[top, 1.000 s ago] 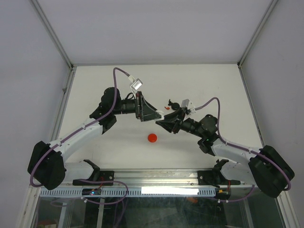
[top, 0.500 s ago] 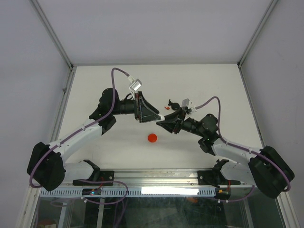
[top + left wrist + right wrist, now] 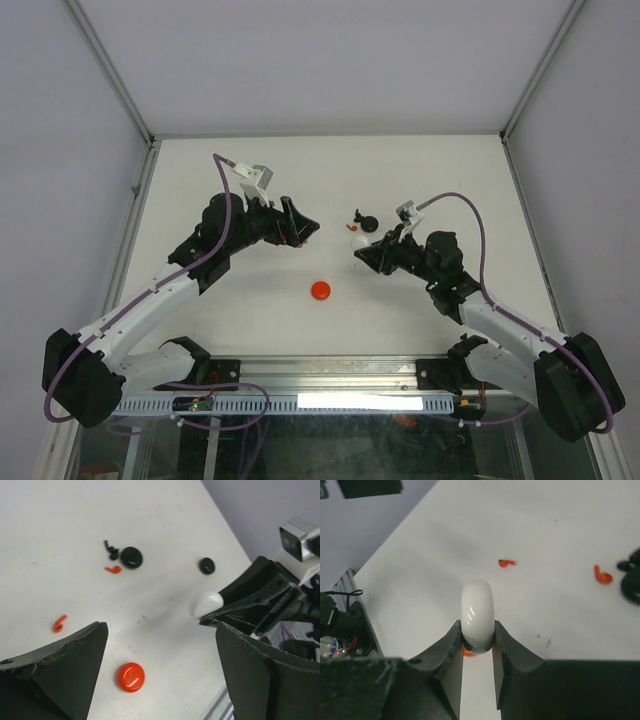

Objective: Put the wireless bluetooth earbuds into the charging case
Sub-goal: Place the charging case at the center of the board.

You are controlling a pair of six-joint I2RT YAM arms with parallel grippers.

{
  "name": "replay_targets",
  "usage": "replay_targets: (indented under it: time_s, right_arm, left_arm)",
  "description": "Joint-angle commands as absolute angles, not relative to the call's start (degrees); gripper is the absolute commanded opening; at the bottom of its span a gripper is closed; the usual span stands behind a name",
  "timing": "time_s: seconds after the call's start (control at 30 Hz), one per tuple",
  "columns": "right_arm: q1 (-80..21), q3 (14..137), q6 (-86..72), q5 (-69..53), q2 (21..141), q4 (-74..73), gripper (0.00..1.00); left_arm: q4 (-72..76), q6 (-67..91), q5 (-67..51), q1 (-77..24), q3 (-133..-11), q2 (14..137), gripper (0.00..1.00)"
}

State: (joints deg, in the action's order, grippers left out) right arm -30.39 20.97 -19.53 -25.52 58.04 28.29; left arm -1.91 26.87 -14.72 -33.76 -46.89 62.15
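Observation:
My right gripper [image 3: 477, 630] is shut on a white charging case [image 3: 477, 612], held on edge well above the table; it looks closed. The same white case [image 3: 206, 603] shows at the tip of the right gripper [image 3: 360, 250] in the left wrist view. My left gripper [image 3: 161, 630] hangs open and empty to the case's left, well apart from it. Two red earbuds [image 3: 113, 569] [image 3: 59, 623] and a black earbud [image 3: 110, 547] lie loose on the table. The red earbuds [image 3: 507, 563] [image 3: 602, 575] also lie beyond the held case.
A red puck-shaped case [image 3: 321, 290] lies on the table between the arms, nearer the front. One black puck case sits by the loose buds, another well apart from them. Grey walls enclose the white table [image 3: 200, 190].
My left gripper has let go near the white case, opened wide and drawn back to the left. The right gripper keeps the case and has shifted slightly right.

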Motion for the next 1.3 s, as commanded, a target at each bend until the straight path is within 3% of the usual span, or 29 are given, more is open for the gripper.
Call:
replay_targets:
  time_s: [0.0, 0.07, 0.37, 0.63, 0.83, 1.0, 1.1, 1.27]
  right_arm:
    - [-25.83, 23.66, -23.45, -19.86, 56.22, 14.5, 0.0]
    - [-23.11, 23.4, -24.99, -19.04, 56.08, 11.01, 0.0]
    - [-9.03, 23.05, -29.35, -16.43, 58.13, -0.55, 0.0]
    - [1.24, 23.18, -32.08, -19.76, 67.16, 0.36, 0.01]
    - [5.35, 24.05, -33.16, -18.48, 72.23, 0.64, 0.14]
    - [6.18, 24.15, -32.53, -14.87, 70.53, -2.69, 0.46]
    - [6.1, 23.8, -32.43, -13.22, 67.46, -5.12, 0.57]
    - [5.69, 24.62, -31.19, -13.37, 61.98, -10.43, 0.65]
  left_arm:
    - [-9.87, 22.96, 1.31, -33.52, -49.14, 60.1, 0.94]
    - [-11.97, 22.34, 4.19, -33.26, -49.82, 60.31, 0.99]
    - [-19.77, 18.77, 12.08, -29.53, -52.75, 62.22, 0.99]
    - [-20.74, 18.74, 14.52, -26.09, -50.84, 62.27, 0.99]
    - [-21.9, 19.1, 15.48, -23.48, -50.58, 63.04, 0.99]
    - [-22.15, 20.29, 13.04, -22.35, -50.58, 62.49, 0.99]
    - [-22.15, 20.96, 10.6, -21.21, -50.88, 62.99, 0.99]
    - [-22.15, 21.58, 7.77, -19.7, -51.41, 64.12, 0.99]
